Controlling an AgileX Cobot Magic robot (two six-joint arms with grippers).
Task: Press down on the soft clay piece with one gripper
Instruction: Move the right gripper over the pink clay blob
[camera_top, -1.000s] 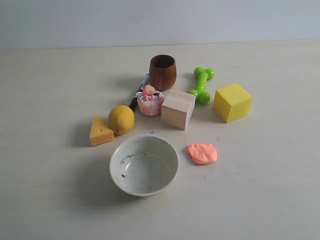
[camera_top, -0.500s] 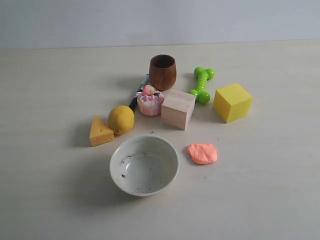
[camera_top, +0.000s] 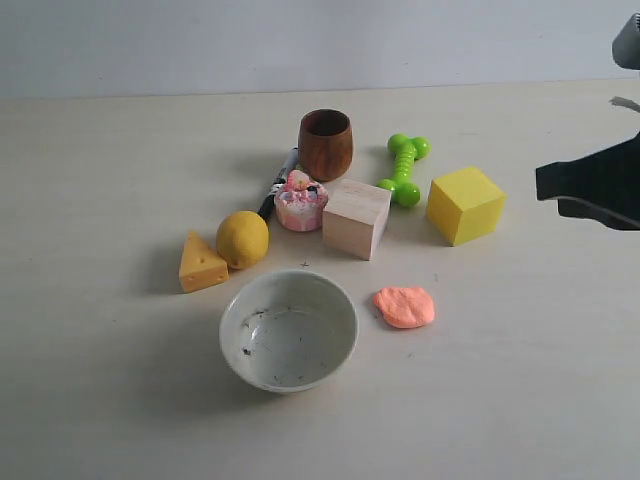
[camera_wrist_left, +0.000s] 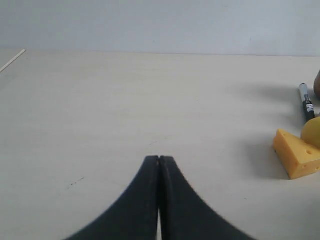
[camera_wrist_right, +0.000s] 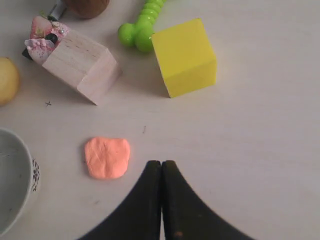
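Clay (camera_top: 404, 307): flat on the counter (camera_top: 520, 380), right of its middle, toward the near edge, just beside the bowl (camera_top: 288, 330).
Right gripper (camera_wrist_right: 161, 163): fingers pressed together, empty; at the counter's right edge, apart from the clay.
Left gripper (camera_wrist_left: 159, 158): fingers pressed together, empty, cheese (camera_wrist_left: 297, 154) nearby.
Toward far edge from clay: wood block (camera_top: 356, 217), yellow cube (camera_top: 465, 204).

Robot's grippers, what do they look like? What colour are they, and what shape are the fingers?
The left gripper is plain matte black, with two smooth fingers that are wide at the base and curve in to narrow rounded tips. The right gripper looks the same: black, curved and tapering. No cables, stickers or markings show on either one in the wrist views.
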